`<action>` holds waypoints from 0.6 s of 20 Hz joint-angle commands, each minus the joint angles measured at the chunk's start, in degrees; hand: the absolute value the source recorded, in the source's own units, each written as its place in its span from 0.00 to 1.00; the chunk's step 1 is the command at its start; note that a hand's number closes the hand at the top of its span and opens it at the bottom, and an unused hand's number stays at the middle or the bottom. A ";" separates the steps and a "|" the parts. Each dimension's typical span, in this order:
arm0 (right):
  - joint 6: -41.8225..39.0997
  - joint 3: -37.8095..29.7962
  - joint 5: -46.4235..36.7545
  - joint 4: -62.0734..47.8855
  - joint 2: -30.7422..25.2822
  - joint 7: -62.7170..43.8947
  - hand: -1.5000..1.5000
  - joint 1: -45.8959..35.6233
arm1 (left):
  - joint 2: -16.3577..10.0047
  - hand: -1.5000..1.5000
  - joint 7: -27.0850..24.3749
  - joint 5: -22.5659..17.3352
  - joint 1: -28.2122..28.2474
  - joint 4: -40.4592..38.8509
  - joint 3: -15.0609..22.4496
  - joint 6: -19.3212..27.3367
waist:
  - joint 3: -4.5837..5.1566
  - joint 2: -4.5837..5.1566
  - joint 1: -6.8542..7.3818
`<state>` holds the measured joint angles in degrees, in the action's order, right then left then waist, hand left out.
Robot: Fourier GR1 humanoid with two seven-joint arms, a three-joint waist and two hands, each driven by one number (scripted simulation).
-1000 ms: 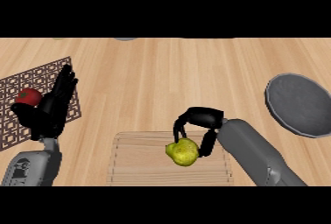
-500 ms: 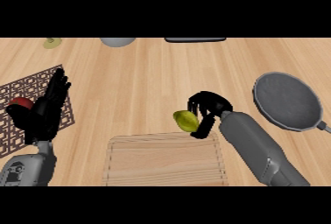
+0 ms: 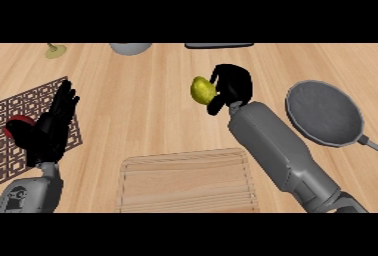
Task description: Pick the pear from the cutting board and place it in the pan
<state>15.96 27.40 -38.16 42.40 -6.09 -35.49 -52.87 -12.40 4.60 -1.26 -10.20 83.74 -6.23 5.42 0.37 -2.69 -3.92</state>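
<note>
My right hand point(image 3: 232, 89) is curled round a yellow-green pear point(image 3: 201, 89) and holds it in the air above the counter, beyond the cutting board. The bare wooden cutting board point(image 3: 188, 180) lies near the lower edge, to the left of my right forearm. A grey round pan point(image 3: 325, 112) sits on the counter to the right of the pear, its handle pointing to the lower right. At the left my left hand point(image 3: 50, 127) rests open with its fingers up.
A brown lattice trivet point(image 3: 29, 102) lies under the left hand, with a red object point(image 3: 16, 123) partly hidden beside it. At the far edge sit a grey bowl point(image 3: 131, 48), a dark flat item point(image 3: 218, 45) and a small greenish object point(image 3: 55, 50).
The right hand has lifted the pear off the cutting board and carried it away from me and toward the pan. The view has shifted. The left hand has stayed open.
</note>
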 commanded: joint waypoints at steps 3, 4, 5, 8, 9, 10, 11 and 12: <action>8.43 3.27 -11.56 9.91 0.95 -22.45 1.00 -1.08 | -0.86 0.50 0.18 -1.44 0.91 0.47 -1.08 -1.36 | -0.22 0.67 0.10; 4.83 1.23 -11.33 12.56 -3.26 -24.14 1.00 -3.23 | -0.90 0.50 0.28 -2.02 1.49 1.82 -0.72 -2.32 | -0.27 1.01 0.86; 5.01 1.15 -12.09 16.35 -3.92 -26.05 1.00 -1.91 | 0.37 0.50 0.02 -0.77 1.32 2.03 -0.09 -0.43 | -0.31 1.11 0.68; 7.12 -2.50 -12.44 24.53 -6.41 -27.59 1.00 0.16 | -0.15 0.50 -0.54 -0.19 0.13 1.97 -0.08 -0.49 | -0.37 1.57 0.91; 6.57 -2.63 -14.25 26.13 -8.01 -29.27 1.00 2.11 | 0.64 0.50 0.93 -0.10 -0.20 3.70 0.82 -0.09 | -0.39 1.73 1.47; 8.80 -5.33 -11.43 29.29 -6.69 -28.47 1.00 2.72 | 0.49 0.50 0.98 -0.22 -0.31 2.72 0.32 0.05 | -0.41 1.65 1.01; 8.79 -6.55 -11.67 31.66 -10.45 -26.99 1.00 6.24 | -0.41 0.50 1.67 -1.03 1.14 4.61 -0.28 -0.79 | -0.44 1.65 1.30; 8.28 -8.54 -11.05 33.39 -12.89 -25.89 1.00 7.14 | 0.76 0.50 -0.61 0.24 -0.06 1.87 0.27 0.30 | -0.40 1.91 0.85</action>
<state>22.16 23.42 -49.60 67.65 -13.67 -57.73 -49.66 -12.07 4.77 -1.60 -9.61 86.43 -6.03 5.13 0.02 -1.20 -2.90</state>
